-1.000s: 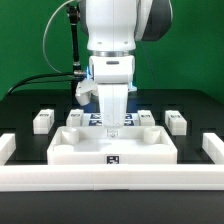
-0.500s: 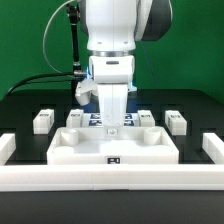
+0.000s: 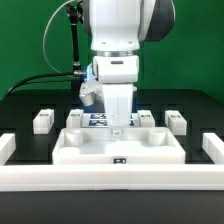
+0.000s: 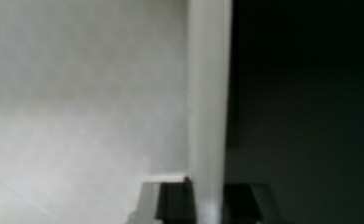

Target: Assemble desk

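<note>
On the exterior view's left, leg A [image 3: 42, 120] and leg B [image 3: 73, 117] stand on the black desk [image 3: 20, 112]. At centre lies the tabletop [image 3: 95, 150], its rear rim clamped by the tool [image 3: 117, 129]. Leg C [image 3: 147, 118] and leg D [image 3: 176, 121] stand at right.

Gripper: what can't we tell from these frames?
- Gripper: exactly where its tips hold the rim. In the exterior view the arm hides the fingertips; the wrist view is blurred.
- Tabletop: wrist view, only a blurred white edge, cut off.
- Marker board: exterior view, mostly behind the arm.

The end effector [image 3: 117, 129] hides the marker board's [image 3: 97, 119] middle; the wrist view shows the tabletop [image 4: 207, 90] rim blurred.
</note>
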`<action>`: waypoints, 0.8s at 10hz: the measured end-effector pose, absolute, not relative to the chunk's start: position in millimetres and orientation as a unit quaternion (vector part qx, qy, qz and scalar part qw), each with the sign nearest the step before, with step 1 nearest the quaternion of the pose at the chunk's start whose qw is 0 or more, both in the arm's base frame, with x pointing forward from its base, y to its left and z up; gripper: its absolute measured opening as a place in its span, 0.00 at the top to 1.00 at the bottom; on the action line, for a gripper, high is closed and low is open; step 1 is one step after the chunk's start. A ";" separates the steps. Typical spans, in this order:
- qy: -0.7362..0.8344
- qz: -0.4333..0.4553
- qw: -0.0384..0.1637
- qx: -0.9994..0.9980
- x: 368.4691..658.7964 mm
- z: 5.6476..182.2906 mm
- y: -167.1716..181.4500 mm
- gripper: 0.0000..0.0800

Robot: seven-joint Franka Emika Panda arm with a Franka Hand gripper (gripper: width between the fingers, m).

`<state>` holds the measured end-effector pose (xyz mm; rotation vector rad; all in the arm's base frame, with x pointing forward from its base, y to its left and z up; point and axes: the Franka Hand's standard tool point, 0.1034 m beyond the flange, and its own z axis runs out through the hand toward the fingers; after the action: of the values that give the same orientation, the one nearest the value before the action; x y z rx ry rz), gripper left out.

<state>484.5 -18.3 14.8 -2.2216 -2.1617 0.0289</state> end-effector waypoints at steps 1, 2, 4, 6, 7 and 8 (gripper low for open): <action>-0.695 0.005 0.021 -0.719 490.1 14.9 -3.8 0.93; -0.695 0.000 0.021 -0.719 496.8 14.9 5.6 0.93; -0.684 -0.011 0.021 -0.729 512.5 15.4 27.0 0.93; -0.671 -0.011 0.023 -0.741 519.2 15.3 39.0 0.93; -0.671 -0.001 0.021 -0.741 519.2 15.3 39.3 0.93; -0.683 0.001 0.018 -0.730 519.7 15.3 38.6 0.93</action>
<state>519.7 38.6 15.3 -2.2669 -2.1223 0.0043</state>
